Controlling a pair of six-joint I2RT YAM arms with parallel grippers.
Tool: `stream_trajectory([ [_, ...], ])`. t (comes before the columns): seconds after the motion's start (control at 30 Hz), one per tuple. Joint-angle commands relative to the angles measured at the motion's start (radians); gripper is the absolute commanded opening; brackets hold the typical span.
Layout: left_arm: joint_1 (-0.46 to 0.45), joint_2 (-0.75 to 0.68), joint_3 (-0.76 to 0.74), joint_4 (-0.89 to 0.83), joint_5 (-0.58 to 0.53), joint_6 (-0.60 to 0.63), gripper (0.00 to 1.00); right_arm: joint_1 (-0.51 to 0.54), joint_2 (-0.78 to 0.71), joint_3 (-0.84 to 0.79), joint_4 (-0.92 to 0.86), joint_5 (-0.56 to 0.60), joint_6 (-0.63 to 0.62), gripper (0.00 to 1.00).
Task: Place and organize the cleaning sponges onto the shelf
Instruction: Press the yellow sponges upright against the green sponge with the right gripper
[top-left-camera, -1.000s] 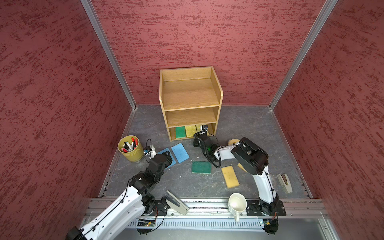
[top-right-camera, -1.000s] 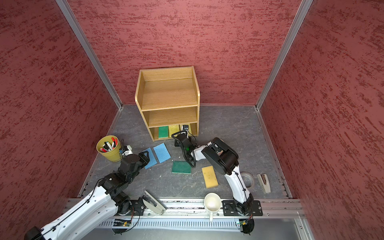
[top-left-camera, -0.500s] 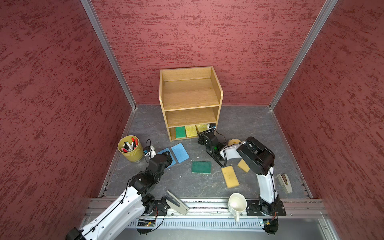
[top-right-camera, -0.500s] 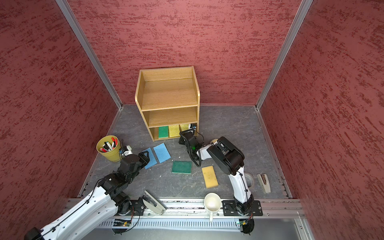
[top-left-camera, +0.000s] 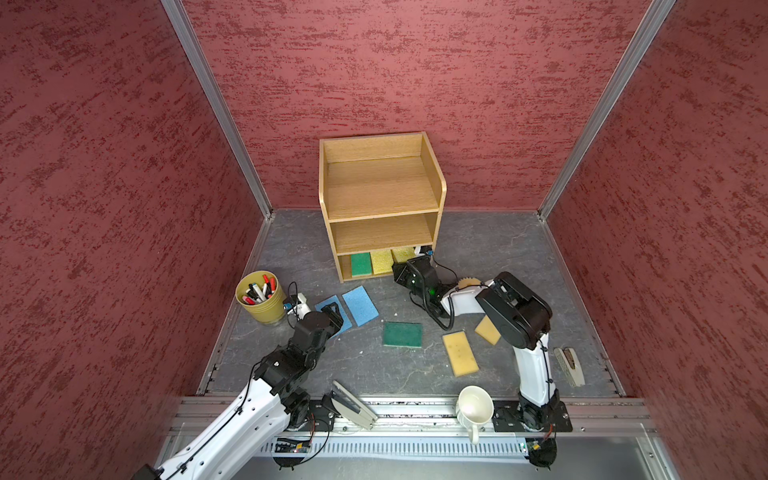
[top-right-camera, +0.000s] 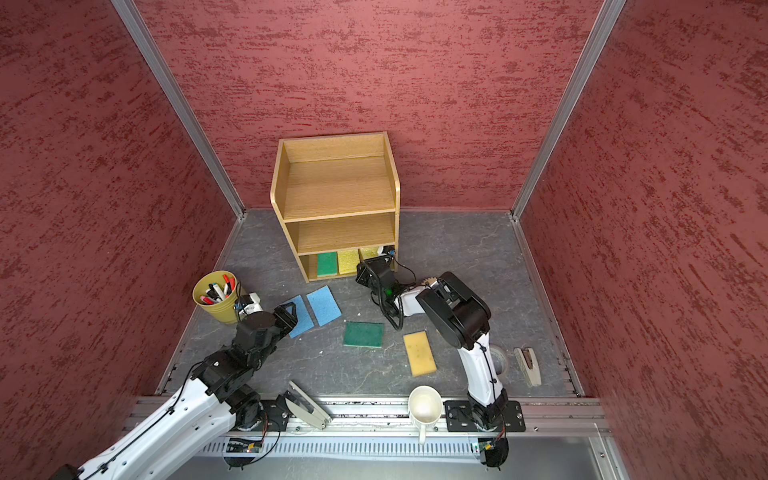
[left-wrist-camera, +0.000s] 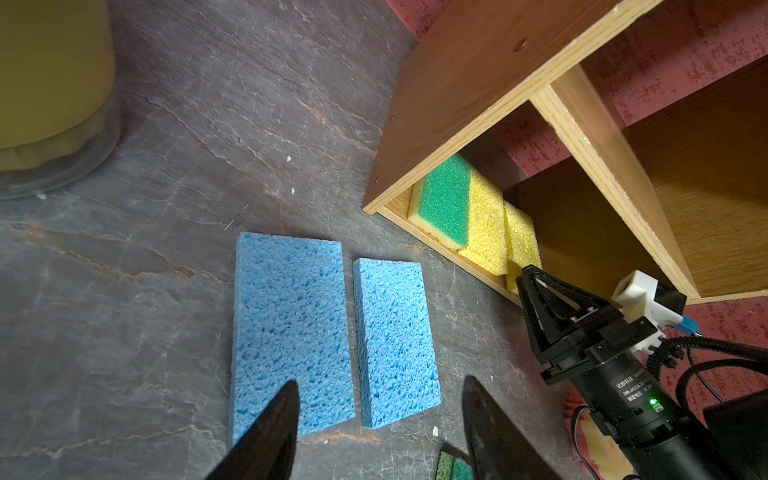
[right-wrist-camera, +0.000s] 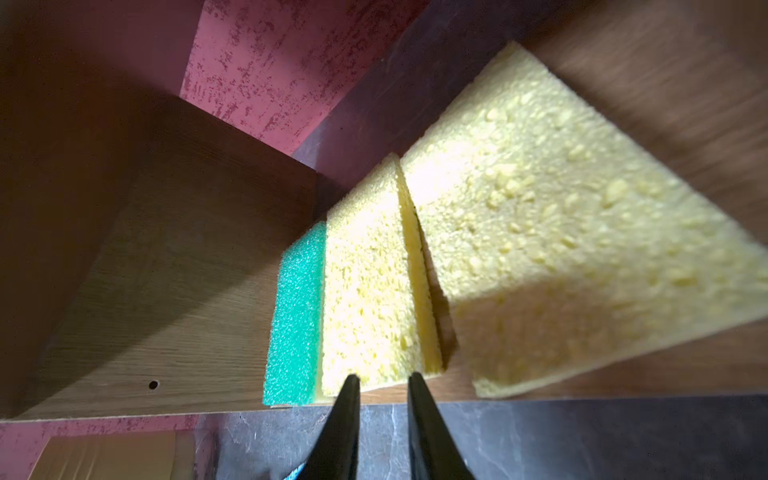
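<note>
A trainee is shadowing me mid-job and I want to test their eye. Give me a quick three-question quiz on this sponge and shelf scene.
1. True or false: the middle tier of the shelf holds a sponge.
2. The left claw hovers open over which of these? A. blue sponges B. tan sponges C. dark green sponges
3. How many sponges lie in the shelf's bottom tier?
Key: 1 false. 2 A. 3 three: one green sponge and two yellow sponges.

Eight sponges (top-left-camera: 402, 334), one shelf (top-left-camera: 380, 189)
</note>
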Motion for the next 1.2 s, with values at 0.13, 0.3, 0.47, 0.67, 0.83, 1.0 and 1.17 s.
stream_trajectory([
  [0.13, 0.013, -0.013, -0.018, -0.009, 0.016, 0.006, 0.63, -0.005, 0.043, 0.093, -0.113, 0.012, 0.011, 0.25],
  [0.3, 0.017, -0.027, -0.026, -0.017, 0.019, 0.003, 0.64, 0.005, 0.063, 0.12, -0.13, 0.041, -0.003, 0.27],
  [0.47, 0.019, -0.042, -0.03, -0.029, 0.019, 0.001, 0.64, 0.015, 0.074, 0.158, -0.185, 0.092, -0.021, 0.29],
  [0.67, 0.02, -0.048, -0.035, -0.032, 0.021, -0.004, 0.65, 0.022, 0.083, 0.17, -0.212, 0.124, -0.032, 0.32],
  [0.83, 0.022, -0.047, -0.036, -0.032, 0.024, -0.004, 0.65, 0.028, 0.097, 0.185, -0.223, 0.13, -0.034, 0.34],
  [1.0, 0.021, -0.046, -0.035, -0.034, 0.026, -0.004, 0.65, 0.031, 0.109, 0.193, -0.216, 0.13, -0.027, 0.26],
  [1.17, 0.023, -0.045, -0.037, -0.036, 0.025, -0.008, 0.65, 0.032, 0.1, 0.178, -0.198, 0.127, -0.018, 0.1],
])
